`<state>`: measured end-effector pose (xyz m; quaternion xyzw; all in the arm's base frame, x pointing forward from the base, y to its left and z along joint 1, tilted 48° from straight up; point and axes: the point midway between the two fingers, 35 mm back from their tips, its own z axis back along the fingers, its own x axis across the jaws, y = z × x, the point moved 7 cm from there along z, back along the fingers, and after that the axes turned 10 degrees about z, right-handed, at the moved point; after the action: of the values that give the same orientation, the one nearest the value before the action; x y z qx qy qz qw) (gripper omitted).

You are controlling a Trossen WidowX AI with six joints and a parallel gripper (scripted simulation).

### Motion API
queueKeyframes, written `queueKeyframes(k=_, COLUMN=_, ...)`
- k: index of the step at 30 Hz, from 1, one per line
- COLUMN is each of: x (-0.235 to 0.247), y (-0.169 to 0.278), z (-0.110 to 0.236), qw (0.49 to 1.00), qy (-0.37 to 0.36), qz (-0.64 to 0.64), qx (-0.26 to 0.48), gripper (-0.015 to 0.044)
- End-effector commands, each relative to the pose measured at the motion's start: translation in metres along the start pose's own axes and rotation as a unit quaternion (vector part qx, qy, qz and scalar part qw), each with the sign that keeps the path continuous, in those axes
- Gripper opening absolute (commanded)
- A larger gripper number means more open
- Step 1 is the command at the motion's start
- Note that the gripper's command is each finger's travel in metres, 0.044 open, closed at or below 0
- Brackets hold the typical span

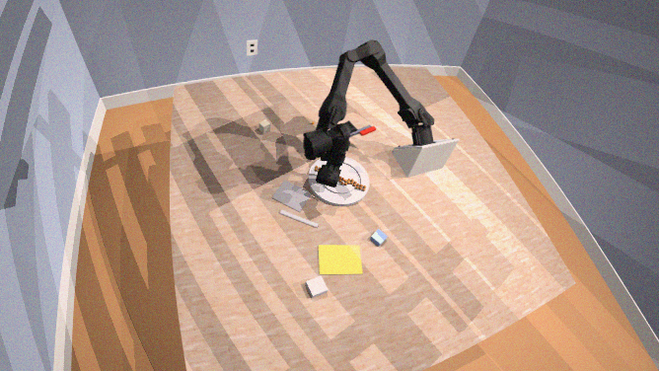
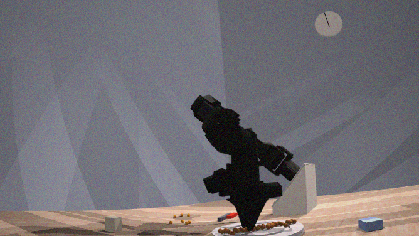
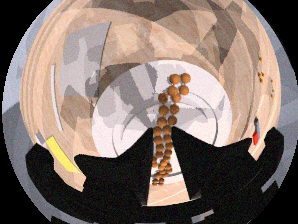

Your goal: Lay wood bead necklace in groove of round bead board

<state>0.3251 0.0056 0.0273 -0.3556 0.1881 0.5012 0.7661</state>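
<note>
The round white bead board (image 1: 356, 196) (image 2: 295, 228) (image 3: 113, 125) lies on the wooden tabletop below the arm. The wood bead necklace (image 1: 351, 183) (image 2: 272, 225) (image 3: 168, 115) is a string of brown beads lying across the board's top. My gripper (image 1: 329, 181) (image 2: 249, 226) (image 3: 161, 131) points straight down at the board's left part and is shut on the necklace near one end. In the wrist view the beads run from between the fingers away across the board. The fingertips touch or nearly touch the board.
A grey wedge (image 1: 424, 155) (image 2: 298, 193) holds the arm's base. A red-and-blue tool (image 1: 364, 131) (image 2: 228, 216) and loose orange beads (image 2: 182, 219) lie behind the board. A grey sheet (image 1: 291, 195), white rod (image 1: 298, 218), blue block (image 1: 378, 238) (image 2: 370, 223), yellow pad (image 1: 339, 259), white block (image 1: 316, 286) and beige cube (image 1: 264, 126) (image 2: 113, 223) lie around.
</note>
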Motion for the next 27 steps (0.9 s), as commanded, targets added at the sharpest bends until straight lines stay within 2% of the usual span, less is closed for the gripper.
queueKeyframes(k=1, x=0.0004, y=-0.0003, z=0.0053, qw=1.0, qy=0.002, qz=0.002, qx=0.0, gripper=0.0105)
queueKeyframes(k=14, x=0.0005, y=-0.0003, z=0.0058, qw=1.0, qy=0.002, qz=0.002, qx=0.0, gripper=0.044)
queueKeyframes(k=27, x=0.0005, y=-0.0003, z=0.0058, qw=1.0, qy=0.002, qz=0.002, qx=0.0, gripper=0.044)
